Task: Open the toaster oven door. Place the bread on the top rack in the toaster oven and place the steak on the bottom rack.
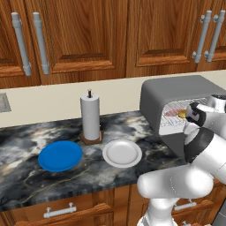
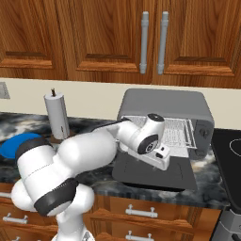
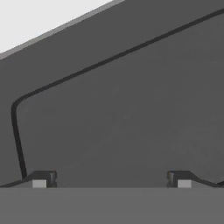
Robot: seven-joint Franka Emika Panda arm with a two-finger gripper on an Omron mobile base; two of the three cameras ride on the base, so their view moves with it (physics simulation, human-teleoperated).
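Gripper (image 3: 111,179) jaws spread wide, empty, just above the lowered toaster oven door (image 2: 179,176); bread (image 1: 182,114) and steak (image 1: 172,113) sit inside the toaster oven (image 2: 164,101).

The dark marble counter (image 1: 26,154) carries a blue plate (image 1: 60,155), white plate (image 1: 122,153), paper-towel roll (image 1: 90,116) and toaster oven (image 2: 162,101).

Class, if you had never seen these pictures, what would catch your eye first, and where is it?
The gray toaster oven on the right of the counter, its door dropped flat. The white arm reaches in, open claw empty. Bread and steak lie on a rack inside.
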